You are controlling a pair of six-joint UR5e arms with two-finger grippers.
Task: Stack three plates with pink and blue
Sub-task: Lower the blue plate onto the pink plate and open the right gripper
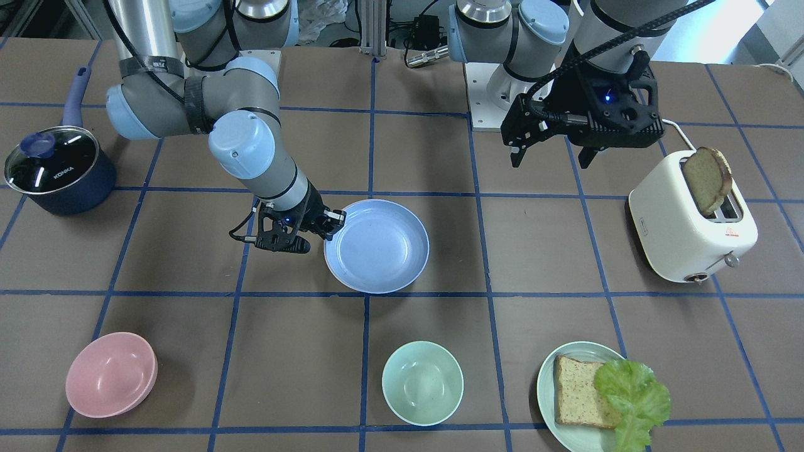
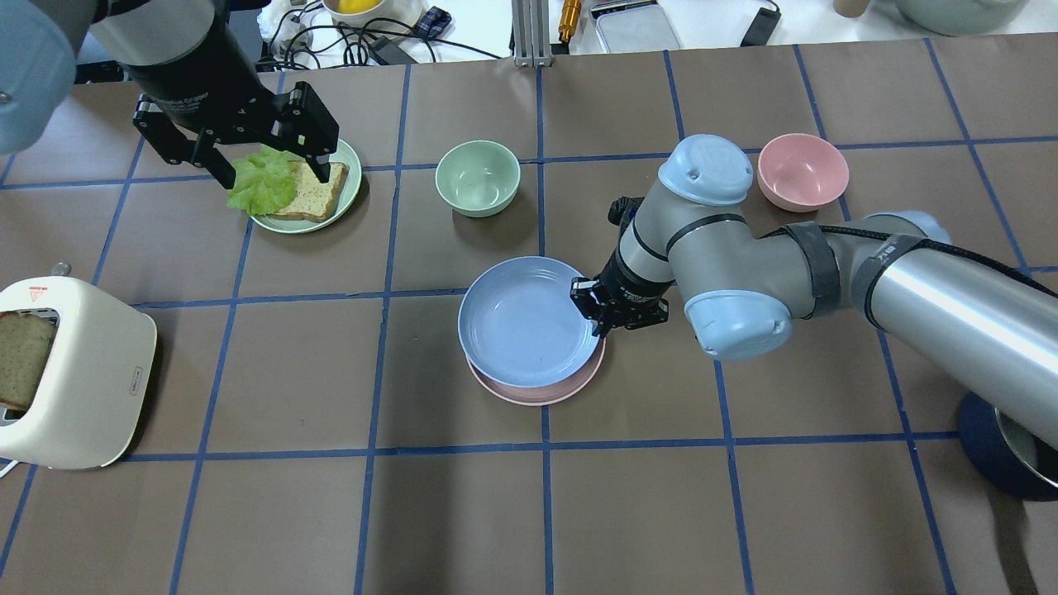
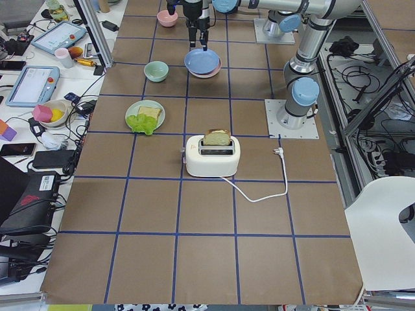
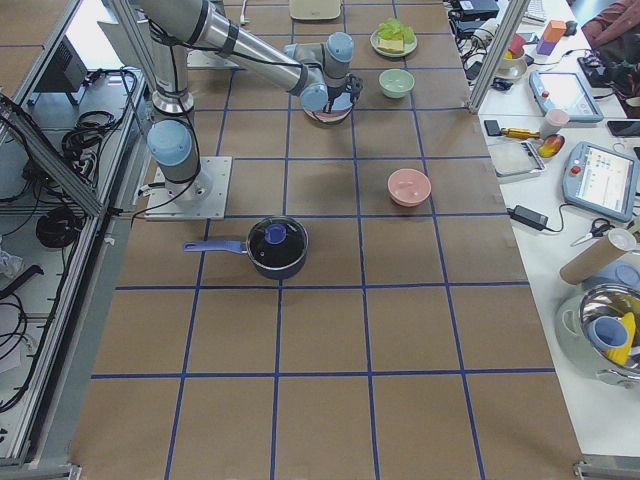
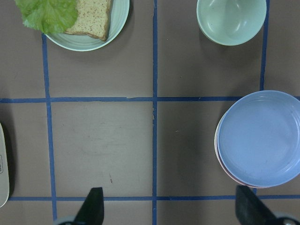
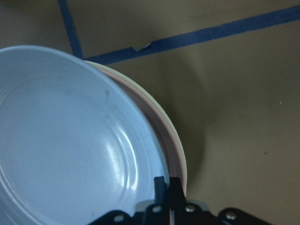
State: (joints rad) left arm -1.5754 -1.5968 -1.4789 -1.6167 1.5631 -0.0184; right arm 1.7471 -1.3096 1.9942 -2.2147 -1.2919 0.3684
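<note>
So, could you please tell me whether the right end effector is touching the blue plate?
Touching. The right wrist view shows the right end effector closed on the blue plate at its rim, with no gap visible.

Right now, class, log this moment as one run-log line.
right gripper: shut on blue plate rim | blue plate: atop pink plate, offset | left gripper: open, empty | stack: not yet released

Silver links (image 1: 138, 25), pale-blue joint caps (image 1: 242, 143); black left tool (image 1: 551, 162) (blue LED (image 1: 606, 98)).
</note>
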